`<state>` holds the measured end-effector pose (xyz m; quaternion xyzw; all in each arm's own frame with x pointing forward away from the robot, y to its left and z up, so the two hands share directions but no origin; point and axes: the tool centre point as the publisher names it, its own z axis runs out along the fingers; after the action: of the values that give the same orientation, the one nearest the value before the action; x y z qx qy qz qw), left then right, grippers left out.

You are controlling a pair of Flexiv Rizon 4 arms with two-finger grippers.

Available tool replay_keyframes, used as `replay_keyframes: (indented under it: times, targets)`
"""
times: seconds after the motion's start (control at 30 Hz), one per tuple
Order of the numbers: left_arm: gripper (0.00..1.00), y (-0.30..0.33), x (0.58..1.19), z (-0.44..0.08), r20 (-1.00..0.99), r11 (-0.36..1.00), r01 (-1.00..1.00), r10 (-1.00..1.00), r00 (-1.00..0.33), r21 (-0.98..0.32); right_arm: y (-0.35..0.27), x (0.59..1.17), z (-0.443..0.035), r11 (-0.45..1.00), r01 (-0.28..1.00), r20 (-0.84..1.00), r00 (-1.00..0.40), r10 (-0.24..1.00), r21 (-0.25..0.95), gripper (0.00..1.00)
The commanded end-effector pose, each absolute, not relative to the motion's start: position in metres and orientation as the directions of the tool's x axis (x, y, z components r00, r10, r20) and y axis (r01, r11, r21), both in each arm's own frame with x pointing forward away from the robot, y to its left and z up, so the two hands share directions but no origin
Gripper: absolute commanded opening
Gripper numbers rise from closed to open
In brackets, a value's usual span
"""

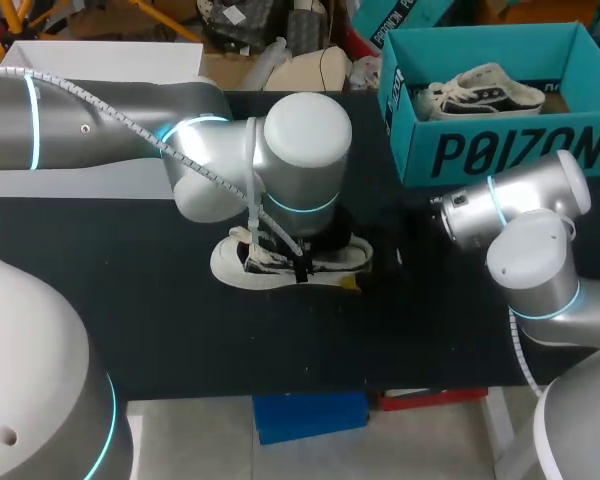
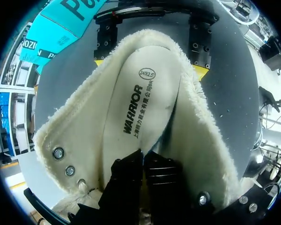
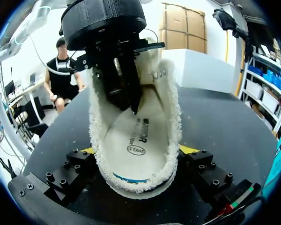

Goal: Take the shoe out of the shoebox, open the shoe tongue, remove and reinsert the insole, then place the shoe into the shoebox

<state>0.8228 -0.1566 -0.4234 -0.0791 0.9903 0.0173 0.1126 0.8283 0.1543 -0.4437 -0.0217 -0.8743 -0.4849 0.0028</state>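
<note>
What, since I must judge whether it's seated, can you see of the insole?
The insole is a thin cream-coloured sheet with black print and an oval size mark toward the heel. It lies lengthwise inside the fleece-lined shoe, one long edge looking slightly lifted. The left gripper pinches it near mid-length with shut dark fingers.

the shoe (image 2: 210, 136) lies open toward the camera, its cream fleece lining spread wide and metal eyelets (image 2: 58, 153) showing along one flap. the left claw (image 2: 143, 158) is inside it, two black fingers pressed side by side, tips down on the pale printed insole (image 2: 140, 93). at the shoe's far end the right claw (image 2: 151, 66) clamps it from both sides, yellow tips against the fleece. the dark counter (image 2: 234, 93) shows around the shoe, and the teal shoebox (image 2: 56, 28) stands beyond it.
</note>
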Motion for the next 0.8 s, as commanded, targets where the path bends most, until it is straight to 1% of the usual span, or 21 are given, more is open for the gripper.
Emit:
replay_keyframes:
  times: [0.03, 0.43, 0.8]
  targets:
    - [0.00, -0.140, 0.835, -0.433, -0.213, 0.986, -0.165, -0.168, -0.962, -0.031, 0.152, 0.828, -0.447, 0.531, 0.042, 0.027, -0.999, 0.036, 0.846, 0.00]
    - [0.00, -0.139, 0.829, -0.402, -0.151, 0.972, -0.200, -0.218, -0.964, -0.126, 0.152, 0.828, -0.447, 0.531, 0.042, 0.027, -0.999, 0.036, 0.846, 0.00]
    - [0.00, -0.142, 0.825, -0.380, -0.140, 0.966, -0.172, -0.201, -0.970, -0.193, 0.152, 0.828, -0.447, 0.531, 0.042, 0.027, -0.999, 0.036, 0.846, 0.00]
